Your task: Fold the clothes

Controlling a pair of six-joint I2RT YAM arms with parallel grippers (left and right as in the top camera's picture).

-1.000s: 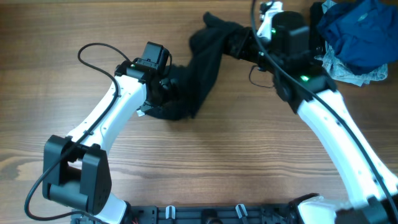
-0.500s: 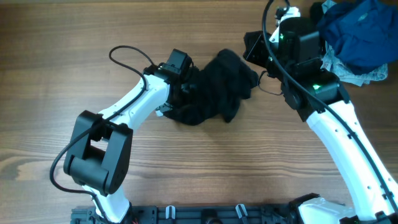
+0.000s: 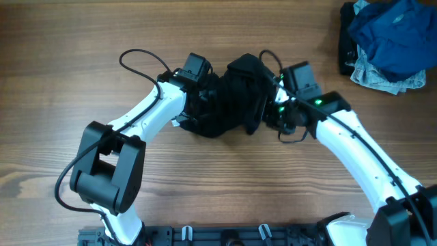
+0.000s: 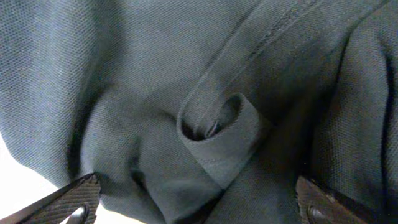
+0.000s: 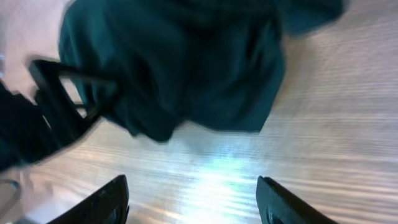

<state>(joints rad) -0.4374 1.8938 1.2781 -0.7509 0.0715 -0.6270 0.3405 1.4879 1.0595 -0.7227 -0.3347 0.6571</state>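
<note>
The black garment [image 3: 235, 96] lies in a crumpled heap at the middle of the wooden table [image 3: 75, 41]. It is not spread out and no fold is laid in it, so the folding proper looks barely begun. Both arms reach in from either side, which suits a cloth that has to be drawn out flat from two ends.

The left gripper [image 3: 203, 92] is buried in the heap's left side. In its wrist view the fingertips [image 4: 78, 198] stand spread to the edges of the frame. Dark knit fills the space between them, with a curled hem loop [image 4: 217, 134] in the middle. Nothing there shows a pinch: the cloth seems merely piled between wide jaws, probably so they can close on a seam or edge.

The right gripper [image 3: 273, 113] sits at the heap's right edge, well above the table. Its wrist view is blurred, but it shows the jaws apart with only bare wood between them. The garment lies ahead, beyond the tips, so this claw holds nothing.

The bright blue garment [image 3: 392, 31] and a pale patterned cloth [image 3: 379, 78] lie bunched at the far right corner, well apart from the work. My judgement is that each claw next needs to find a distinct edge, since grabbing the middle of a lump would only lift it as a ball
</note>
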